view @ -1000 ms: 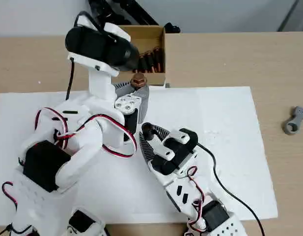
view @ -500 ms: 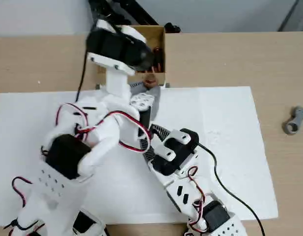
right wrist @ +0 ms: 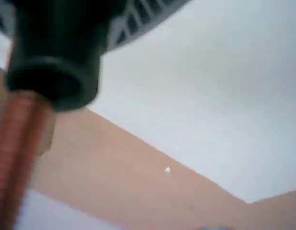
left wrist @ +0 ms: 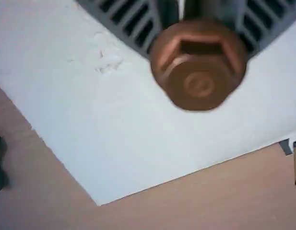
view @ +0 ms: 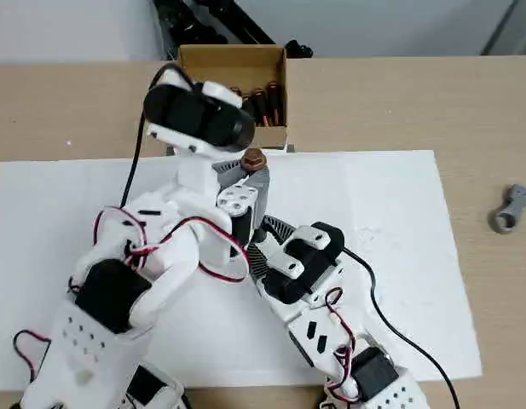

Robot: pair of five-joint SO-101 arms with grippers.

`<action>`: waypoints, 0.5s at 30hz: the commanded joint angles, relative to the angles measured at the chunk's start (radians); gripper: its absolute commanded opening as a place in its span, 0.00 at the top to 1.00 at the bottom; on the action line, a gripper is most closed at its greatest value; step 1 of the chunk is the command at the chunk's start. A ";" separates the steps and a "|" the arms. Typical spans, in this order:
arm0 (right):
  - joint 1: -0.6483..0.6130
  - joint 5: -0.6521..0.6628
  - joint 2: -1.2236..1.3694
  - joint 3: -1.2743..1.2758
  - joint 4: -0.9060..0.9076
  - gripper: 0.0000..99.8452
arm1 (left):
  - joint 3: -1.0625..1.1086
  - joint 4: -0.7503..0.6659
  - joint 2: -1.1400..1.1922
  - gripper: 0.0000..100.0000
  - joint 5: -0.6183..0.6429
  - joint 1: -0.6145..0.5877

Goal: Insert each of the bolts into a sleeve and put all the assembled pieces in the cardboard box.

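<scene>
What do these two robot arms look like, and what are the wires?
Both the left arm and the right arm are white plastic shells joined by boxy black motors. Thin red and black cables loop along the left arm; a black cable trails beside the right one. Each ends in dark grey ribbed fingers.

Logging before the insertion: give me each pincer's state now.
Left pincer: closed, holding the bolt.
Right pincer: closed, holding the black sleeve.
</scene>
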 commanded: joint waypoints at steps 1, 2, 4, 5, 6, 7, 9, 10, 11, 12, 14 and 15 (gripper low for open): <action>-0.002 0.000 -0.019 -0.063 -0.019 1.00 | 0.002 -0.020 -0.049 1.00 0.000 0.000; -0.002 0.000 -0.019 -0.061 -0.019 1.00 | -0.007 -0.015 -0.052 1.00 0.002 0.000; -0.002 0.000 -0.019 -0.061 -0.019 1.00 | -0.022 -0.014 -0.052 1.00 0.003 0.000; -0.002 0.000 -0.019 -0.061 -0.019 1.00 | -0.025 -0.014 -0.052 1.00 0.003 0.003; -0.002 0.000 -0.019 -0.061 -0.019 1.00 | -0.025 -0.014 -0.052 1.00 0.003 0.005; -0.002 0.000 -0.019 -0.061 -0.019 1.00 | -0.024 -0.014 -0.052 1.00 0.005 0.005; -0.002 0.000 -0.019 -0.061 -0.019 1.00 | -0.015 -0.017 -0.051 1.00 0.005 0.005; -0.002 0.000 -0.019 -0.061 -0.019 1.00 | -0.007 -0.020 -0.051 1.00 0.005 0.005; -0.002 0.000 -0.019 -0.061 -0.019 1.00 | 0.002 -0.020 -0.051 1.00 0.005 0.005; -0.002 0.000 -0.019 -0.061 -0.019 1.00 | 0.013 -0.018 -0.051 1.00 0.005 0.005; -0.002 0.000 -0.019 -0.061 -0.019 1.00 | 0.033 -0.017 -0.055 1.00 0.005 0.005; -0.002 0.000 -0.019 -0.061 -0.019 1.00 | 0.041 -0.017 -0.058 1.00 0.005 0.005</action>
